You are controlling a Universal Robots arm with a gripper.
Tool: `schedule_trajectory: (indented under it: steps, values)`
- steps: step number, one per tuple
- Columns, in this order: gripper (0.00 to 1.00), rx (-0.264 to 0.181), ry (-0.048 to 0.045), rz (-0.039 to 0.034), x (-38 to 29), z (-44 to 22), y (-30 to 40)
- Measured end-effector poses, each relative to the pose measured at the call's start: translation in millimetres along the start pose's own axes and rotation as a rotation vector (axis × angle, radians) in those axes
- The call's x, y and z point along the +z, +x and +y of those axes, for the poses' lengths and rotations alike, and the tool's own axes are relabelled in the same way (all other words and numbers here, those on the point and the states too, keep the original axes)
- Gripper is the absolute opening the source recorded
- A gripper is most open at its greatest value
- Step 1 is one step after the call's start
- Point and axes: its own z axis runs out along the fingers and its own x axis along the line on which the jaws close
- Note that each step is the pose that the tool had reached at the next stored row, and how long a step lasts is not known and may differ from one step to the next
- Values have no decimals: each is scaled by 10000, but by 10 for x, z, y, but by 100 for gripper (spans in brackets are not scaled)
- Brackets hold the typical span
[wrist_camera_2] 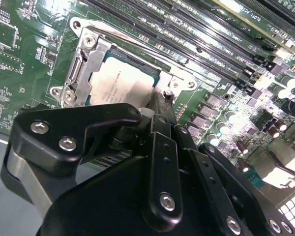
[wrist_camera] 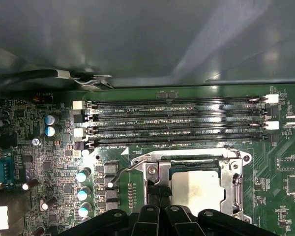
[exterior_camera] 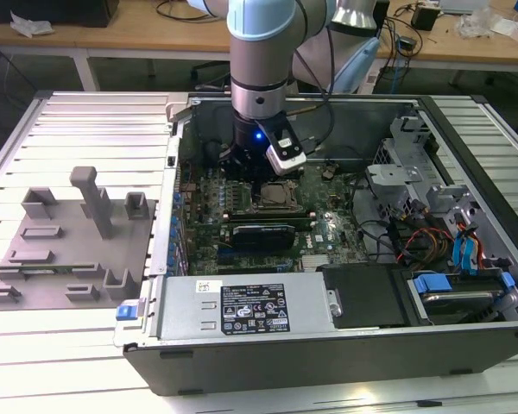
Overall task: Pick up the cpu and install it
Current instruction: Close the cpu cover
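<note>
1. Nearest to the cameras is the black metal tool (wrist_camera_2: 160, 101), which hangs low over the socket. Its tip is at one edge of the chip in both wrist views (wrist_camera: 160, 196). It is fully shut, but we cannot tell whether it grips anything.
2. The cpu (wrist_camera_2: 120, 86), a small flat square chip with a pale silver-white top, lies flat inside the socket and not on the table. Its top looks level with the surrounding frame in the first wrist view (wrist_camera: 194, 189).
3. Around the chip is the square silver metal socket frame (wrist_camera_2: 83, 64). A thin wire lever (wrist_camera: 120, 172) stands out beside it, and to us it looks unlatched.
4. We judge that the step in hand is the placing itself: the chip seems to be seated, but the install is not closed.
5. In our opinion, any next move calls for a straight, gentle motion, so that the chip is not dragged or tilted in its seat.
6. Just beyond the socket run the long black memory slots (wrist_camera: 177, 123) on the green motherboard (wrist_camera: 44, 162).
7. Farther out, the exterior view shows the open dark grey computer case (exterior_camera: 328, 354) on the ribbed metal table (exterior_camera: 69, 129).
8. The grey plastic fixture plate with upright blocks (exterior_camera: 78, 241) is well apart, at that view's left.
</note>
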Motion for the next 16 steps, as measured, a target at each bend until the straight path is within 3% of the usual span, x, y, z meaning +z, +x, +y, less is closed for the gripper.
schedule_trajectory:
  steps: [6,8,16]
  values:
    - [11,-2,38,0,-33,6,0]
    - [11,-1,37,-12,2,8,6]
    - [11,-2,38,-12,24,-10,17]
